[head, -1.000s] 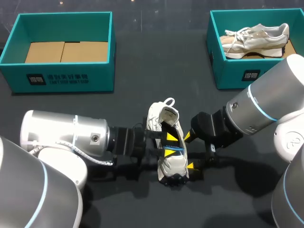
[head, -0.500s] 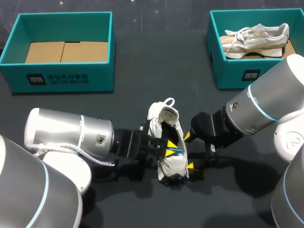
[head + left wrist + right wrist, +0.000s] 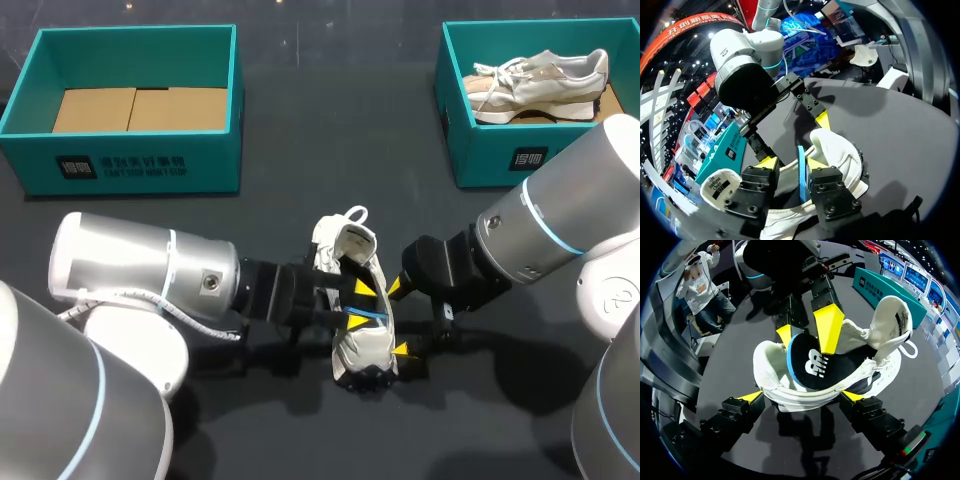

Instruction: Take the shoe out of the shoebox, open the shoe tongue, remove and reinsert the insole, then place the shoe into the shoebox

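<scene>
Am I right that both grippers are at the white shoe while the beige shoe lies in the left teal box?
Not quite: the head view shows the beige shoe in the right teal box. The left gripper and right gripper are indeed at the white shoe.

Mid-table, the shoe (image 3: 368,345) is hemmed on both flanks: the left gripper (image 3: 358,306) fills its opening, pinching the insole (image 3: 812,365), and the right gripper (image 3: 397,318) clamps its sides. Passage lies over bare table (image 3: 340,130) between the boxes. The left box (image 3: 130,160) is open from above. The right box (image 3: 490,160) is occupied by a second shoe (image 3: 540,85).
</scene>
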You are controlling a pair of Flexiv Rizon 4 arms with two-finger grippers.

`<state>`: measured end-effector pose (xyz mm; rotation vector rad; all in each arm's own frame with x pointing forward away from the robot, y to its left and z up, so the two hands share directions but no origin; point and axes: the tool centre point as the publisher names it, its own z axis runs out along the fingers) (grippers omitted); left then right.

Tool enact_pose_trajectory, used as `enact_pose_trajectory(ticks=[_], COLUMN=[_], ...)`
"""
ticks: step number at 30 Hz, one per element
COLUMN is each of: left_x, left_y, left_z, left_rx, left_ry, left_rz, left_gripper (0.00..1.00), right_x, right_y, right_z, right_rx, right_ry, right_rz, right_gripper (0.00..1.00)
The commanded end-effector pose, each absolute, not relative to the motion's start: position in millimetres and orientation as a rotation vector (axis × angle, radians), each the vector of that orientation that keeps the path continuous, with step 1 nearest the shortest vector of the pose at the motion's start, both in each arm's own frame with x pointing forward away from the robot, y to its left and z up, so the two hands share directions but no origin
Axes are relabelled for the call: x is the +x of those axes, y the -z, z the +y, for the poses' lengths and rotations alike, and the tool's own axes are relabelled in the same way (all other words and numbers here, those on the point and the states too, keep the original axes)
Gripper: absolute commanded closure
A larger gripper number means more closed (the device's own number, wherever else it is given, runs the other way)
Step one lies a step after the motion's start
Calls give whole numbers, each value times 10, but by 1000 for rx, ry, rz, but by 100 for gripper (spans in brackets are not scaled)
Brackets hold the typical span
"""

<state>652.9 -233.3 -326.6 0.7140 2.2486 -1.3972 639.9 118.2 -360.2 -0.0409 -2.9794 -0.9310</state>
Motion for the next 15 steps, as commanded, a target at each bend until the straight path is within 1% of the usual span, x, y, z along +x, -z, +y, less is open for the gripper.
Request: enact_pose_trajectory(ticks=[1, 5, 10, 15], left_x=[6489, 6472, 6446, 6409], left_y=[3207, 3191, 3160, 3130], left_z=[-2224, -2176, -2086, -1956], left_rx=[717, 729, 750, 776], left_ry=[1406, 1405, 1405, 1402], left_rz=[2248, 2263, 2287, 2325], left_gripper=[67, 65, 67, 69], right_x=[6382, 6382, 6382, 6384], right_y=[3610, 3610, 3610, 3522], right_z=[1187, 1187, 1187, 933], right_rx=[-43, -43, -43, -60], right_ry=[931, 931, 931, 932], right_rz=[-2983, -2983, -2983, -2984], right_gripper=[0, 0, 0, 0])
